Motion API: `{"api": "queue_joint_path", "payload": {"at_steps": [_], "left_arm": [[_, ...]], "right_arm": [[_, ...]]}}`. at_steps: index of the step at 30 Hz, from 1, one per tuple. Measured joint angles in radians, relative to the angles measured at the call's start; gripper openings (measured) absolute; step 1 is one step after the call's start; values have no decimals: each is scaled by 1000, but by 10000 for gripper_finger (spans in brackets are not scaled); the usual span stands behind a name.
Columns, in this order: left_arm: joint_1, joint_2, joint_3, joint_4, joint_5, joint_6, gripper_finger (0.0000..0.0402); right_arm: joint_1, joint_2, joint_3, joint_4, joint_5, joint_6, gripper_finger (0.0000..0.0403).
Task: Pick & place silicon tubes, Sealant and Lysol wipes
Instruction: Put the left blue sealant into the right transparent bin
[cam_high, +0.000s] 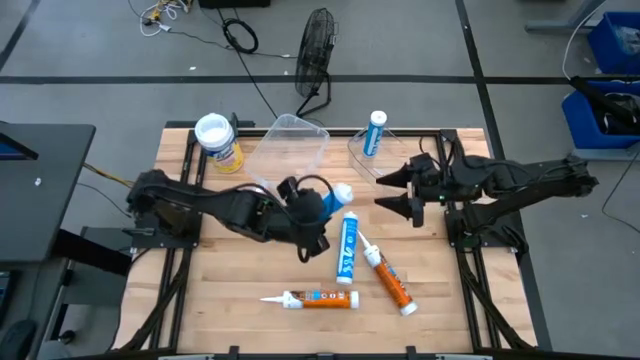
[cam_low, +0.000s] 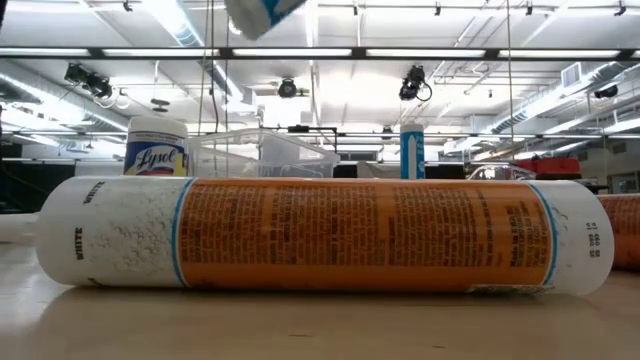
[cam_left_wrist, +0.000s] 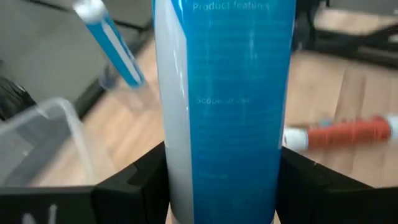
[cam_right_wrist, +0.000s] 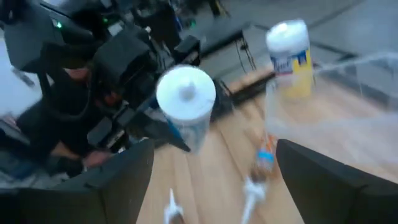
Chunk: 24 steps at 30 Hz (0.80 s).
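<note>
My left gripper (cam_high: 316, 210) is shut on a blue sealant tube (cam_high: 333, 199) over the middle of the table; the tube fills the left wrist view (cam_left_wrist: 227, 106). My right gripper (cam_high: 386, 190) hangs open just to the tube's right, with nothing between its fingers (cam_right_wrist: 118, 180). The yellow Lysol wipes canister (cam_high: 219, 141) stands on its base at the far left. A blue-and-white tube (cam_high: 348, 248) and two orange silicone tubes (cam_high: 389, 281) (cam_high: 316, 298) lie on their sides toward the near edge. Another blue tube (cam_high: 375, 131) stands in a clear container (cam_high: 358, 152). My left gripper pinches the blue tube's round body (cam_left_wrist: 186, 180) between its two fingers (cam_left_wrist: 127, 183), which lie across the tube. The fingers come from the table's left. The tube is lifted clear of the table, tilted, its white round end (cam_right_wrist: 185, 91) facing my right gripper.
A larger clear plastic bin (cam_high: 291, 141) stands at the far middle, between the wipes and the small container. A black fan (cam_high: 316, 52) and cables lie on the floor beyond the far edge. Bare wood shows at the near left of the table (cam_high: 215, 300).
</note>
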Motion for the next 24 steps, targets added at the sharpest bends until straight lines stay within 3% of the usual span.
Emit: {"api": "queue_joint_path", "payload": {"at_steps": [5,9,20,24], "left_arm": [[3,-2,80,19,-72,65,217],[9,-2,100,94,-88,120,217],[15,-10,100,255,-73,214,217],[15,-10,100,259,-72,220,217]], "right_arm": [[0,15,0,94,88,-39,371],[0,37,0,245,96,-120,397],[0,106,0,437,85,-396,397],[-1,111,-1,484,43,-425,397]]}}
